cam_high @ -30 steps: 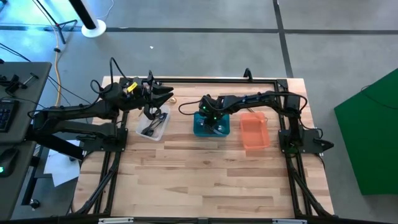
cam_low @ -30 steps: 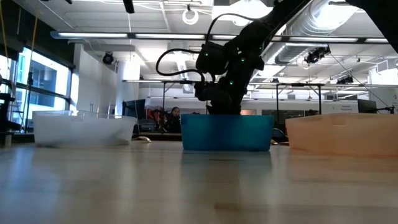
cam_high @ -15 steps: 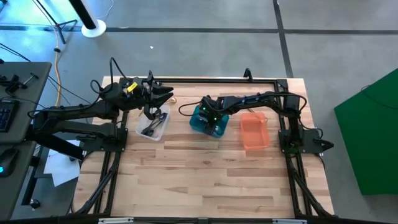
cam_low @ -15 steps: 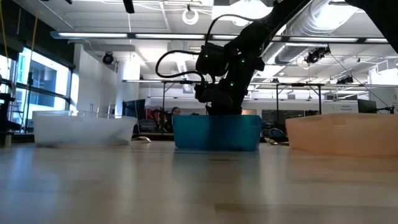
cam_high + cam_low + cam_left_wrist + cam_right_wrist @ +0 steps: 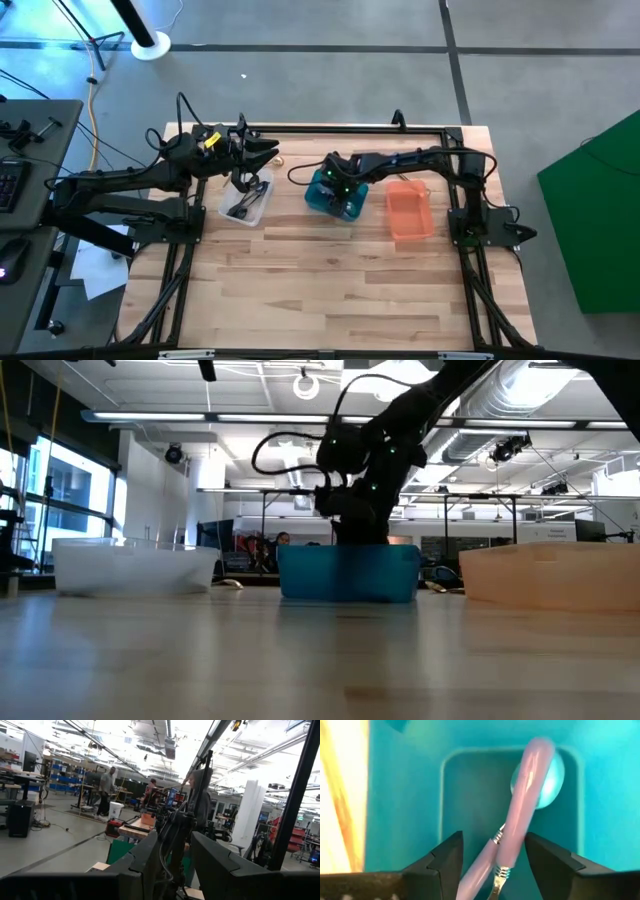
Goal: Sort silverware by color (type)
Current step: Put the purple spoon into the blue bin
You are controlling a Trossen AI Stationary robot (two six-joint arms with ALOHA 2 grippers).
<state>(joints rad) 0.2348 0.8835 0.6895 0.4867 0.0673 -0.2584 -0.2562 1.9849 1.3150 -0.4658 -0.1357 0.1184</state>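
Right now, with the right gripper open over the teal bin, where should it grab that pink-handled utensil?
Probably mid-handle, coming straight down. The pink-handled utensil lies on the floor of the teal bin, its handle running between the open fingers of the right gripper, so closing across that narrow shaft should catch it.

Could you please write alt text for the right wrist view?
Right gripper, open, points down into the teal bin, where pink-handled utensils lie between its fingers. Pale wooden table shows at one edge.
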